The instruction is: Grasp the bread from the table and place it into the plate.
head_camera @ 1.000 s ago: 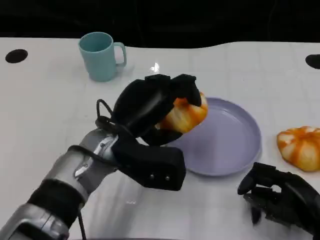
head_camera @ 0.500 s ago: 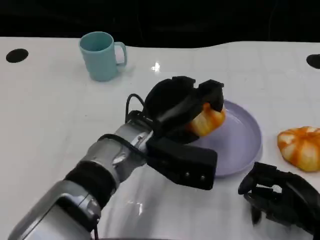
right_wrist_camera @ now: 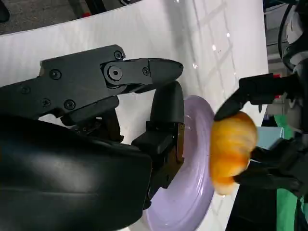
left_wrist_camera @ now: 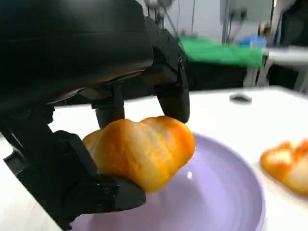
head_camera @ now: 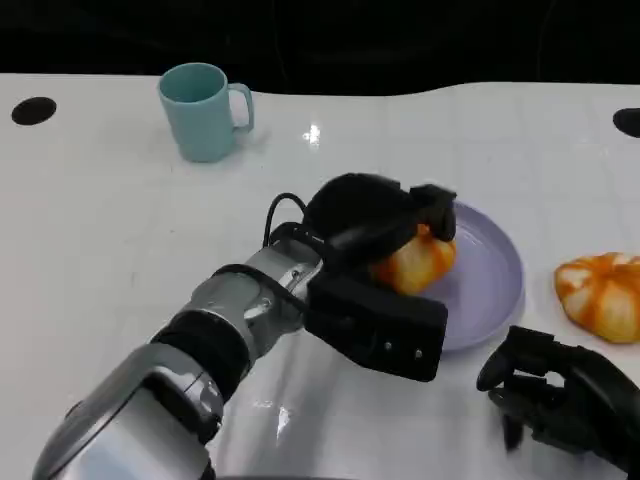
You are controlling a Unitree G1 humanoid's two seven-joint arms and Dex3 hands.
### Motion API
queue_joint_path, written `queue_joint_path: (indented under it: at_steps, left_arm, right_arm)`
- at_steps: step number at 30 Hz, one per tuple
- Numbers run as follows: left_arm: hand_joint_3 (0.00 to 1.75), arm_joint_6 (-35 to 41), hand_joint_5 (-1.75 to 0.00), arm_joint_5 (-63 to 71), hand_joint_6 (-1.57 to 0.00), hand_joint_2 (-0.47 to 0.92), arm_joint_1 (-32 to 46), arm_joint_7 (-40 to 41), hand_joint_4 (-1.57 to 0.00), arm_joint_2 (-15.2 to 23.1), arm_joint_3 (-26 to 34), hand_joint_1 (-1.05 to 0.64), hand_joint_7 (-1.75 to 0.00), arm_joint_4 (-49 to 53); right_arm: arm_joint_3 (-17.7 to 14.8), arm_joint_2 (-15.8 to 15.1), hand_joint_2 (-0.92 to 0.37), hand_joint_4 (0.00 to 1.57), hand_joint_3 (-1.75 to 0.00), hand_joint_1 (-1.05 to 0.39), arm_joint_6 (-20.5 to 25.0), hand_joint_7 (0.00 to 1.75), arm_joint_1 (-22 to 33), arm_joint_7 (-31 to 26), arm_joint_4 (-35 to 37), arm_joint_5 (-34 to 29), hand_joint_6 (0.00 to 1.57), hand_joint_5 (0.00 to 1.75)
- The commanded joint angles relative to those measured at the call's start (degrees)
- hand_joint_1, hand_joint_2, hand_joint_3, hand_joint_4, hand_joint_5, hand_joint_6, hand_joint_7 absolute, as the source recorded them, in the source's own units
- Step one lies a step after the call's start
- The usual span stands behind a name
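Note:
My left hand (head_camera: pixel 372 222) grips an orange-brown bread roll (head_camera: pixel 416 263) and holds it low over the left part of the lilac plate (head_camera: pixel 487 283). In the left wrist view the roll (left_wrist_camera: pixel 144 150) sits between the fingers (left_wrist_camera: pixel 172 94) on top and the thumb beneath, just over the plate (left_wrist_camera: pixel 221 202). A second roll (head_camera: pixel 601 294) lies on the table to the right of the plate. My right hand (head_camera: pixel 558 394) rests at the near right with nothing in it. The right wrist view shows the held roll (right_wrist_camera: pixel 232 144) and the plate (right_wrist_camera: pixel 190 197) beyond.
A teal mug (head_camera: pixel 204 110) stands at the far left of the white table (head_camera: pixel 100 230). Dark round holes (head_camera: pixel 33 110) mark the table's far corners. The second roll (left_wrist_camera: pixel 288 163) lies close beside the plate's right rim.
My left hand has carried the roll to the right and lower, from the plate's left rim to over the plate. The right hand has stayed still.

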Motion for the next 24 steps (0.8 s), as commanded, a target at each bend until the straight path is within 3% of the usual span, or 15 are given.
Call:
queue_joint_path:
  at_steps: [1,3,7,18,24]
  left_arm:
    - [0.48,3.6,-0.71,0.6,-0.16,0.92,-3.0,-7.5,-0.05,0.4,-1.6,-0.73,-0.32,-0.3]
    - [0.56,4.4,-0.53,0.7,-0.04,0.92,-2.8,-8.6,-0.01,0.6,-1.9,-0.83,-0.37,-0.8]
    - [0.66,5.2,-0.26,0.4,0.00,0.92,-2.6,-10.8,0.00,0.9,-2.2,-0.94,-0.25,-1.9]
    - [0.67,5.9,-0.13,0.7,0.00,0.92,-0.7,-13.4,0.00,3.0,-2.9,-0.97,-0.18,-6.9]
    - [0.66,5.6,-0.13,-0.1,0.00,0.92,2.5,-14.5,0.00,6.4,-1.8,-0.93,-0.17,-14.7]
  right_arm:
    - [0.4,-0.5,-0.92,0.67,-0.32,-0.51,2.1,1.42,2.1,-0.3,0.7,-1.2,0.62,1.75]
    - [0.4,-0.4,-0.92,0.67,-0.31,-0.51,2.4,1.42,2.1,-0.1,0.6,-0.9,0.63,1.75]
    - [0.4,-0.4,-0.92,0.68,-0.31,-0.51,2.3,1.42,2.1,-0.2,0.6,-1.0,0.63,1.75]
    - [0.4,-0.5,-0.92,0.66,-0.31,-0.51,2.3,1.42,2.0,-0.1,0.5,-1.0,0.63,1.75]
    - [0.5,-0.4,-0.92,0.67,-0.31,-0.52,2.6,1.44,1.8,-0.4,0.6,-1.2,0.62,1.75]
